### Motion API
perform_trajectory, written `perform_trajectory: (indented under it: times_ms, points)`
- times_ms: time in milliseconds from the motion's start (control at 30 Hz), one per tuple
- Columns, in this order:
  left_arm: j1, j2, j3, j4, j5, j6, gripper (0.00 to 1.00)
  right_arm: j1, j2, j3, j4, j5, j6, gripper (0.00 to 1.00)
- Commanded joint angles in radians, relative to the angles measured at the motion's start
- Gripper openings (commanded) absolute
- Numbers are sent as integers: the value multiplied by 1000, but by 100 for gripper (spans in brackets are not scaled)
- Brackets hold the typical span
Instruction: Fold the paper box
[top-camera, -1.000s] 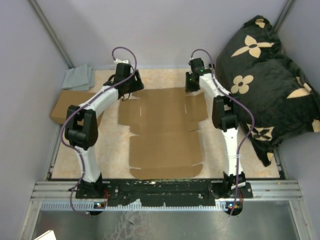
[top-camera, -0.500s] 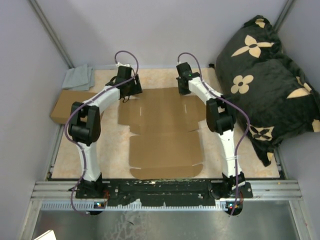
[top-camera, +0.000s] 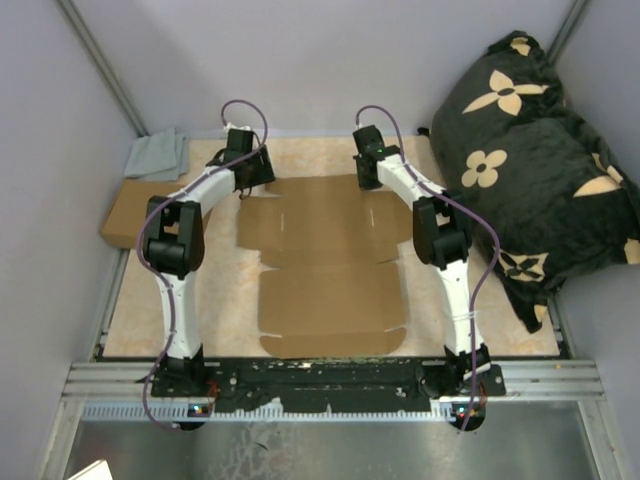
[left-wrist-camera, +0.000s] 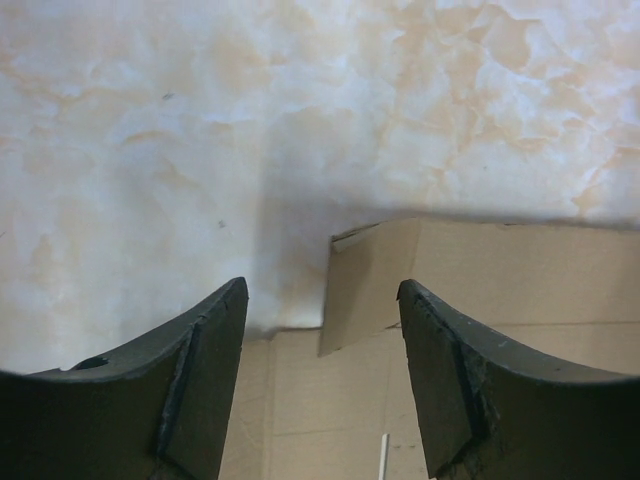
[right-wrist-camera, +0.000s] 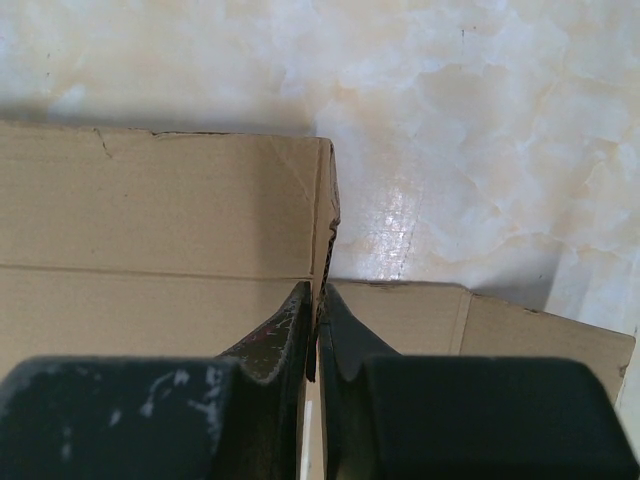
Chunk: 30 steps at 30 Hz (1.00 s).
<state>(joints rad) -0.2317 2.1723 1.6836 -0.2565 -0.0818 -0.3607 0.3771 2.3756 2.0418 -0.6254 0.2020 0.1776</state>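
The paper box (top-camera: 325, 265) is a brown die-cut cardboard sheet lying mostly flat in the middle of the marbled table. My right gripper (top-camera: 368, 170) is at the sheet's far edge. In the right wrist view it (right-wrist-camera: 320, 295) is shut on the raised edge of a far flap (right-wrist-camera: 150, 220). My left gripper (top-camera: 250, 172) is at the sheet's far left corner. In the left wrist view it (left-wrist-camera: 320, 300) is open and holds nothing. It hovers over a slightly lifted flap corner (left-wrist-camera: 470, 270) that lies between its fingers.
A ready-made shallow brown box (top-camera: 130, 215) lies at the left table edge, with a grey cloth (top-camera: 155, 155) behind it. A black cushion with cream flowers (top-camera: 530, 150) fills the right side. Grey walls close the back and sides.
My right gripper has moved left along the sheet's far edge and now pinches the flap. My left gripper has shifted down and to the left.
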Motion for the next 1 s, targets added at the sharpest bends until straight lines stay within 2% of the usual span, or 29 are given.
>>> perform_trajectory:
  times_ms: [0,233,433,633,700,733,767,833,967]
  points:
    - [-8,30,54,50,94,5,67,2,-78,20,20,19,-7,7]
    - [-12,62,65,45,167,-11,57,2,-75,39,3,5,-3,7]
    - [-16,53,55,42,236,-12,40,2,-75,46,-2,-2,2,8]
    - [-61,20,53,67,257,-29,41,2,-79,41,-1,-47,10,11]
    - [-79,27,60,72,263,-35,44,2,-81,41,-2,-70,12,18]
    - [-86,33,67,72,266,-36,45,2,-84,37,-1,-80,14,28]
    - [-93,40,76,72,265,-39,47,2,-92,28,6,-92,15,42]
    - [-102,55,91,63,259,-44,48,2,-110,4,25,-110,19,56]
    - [-106,70,95,66,254,-47,48,2,-138,-34,56,-126,19,62]
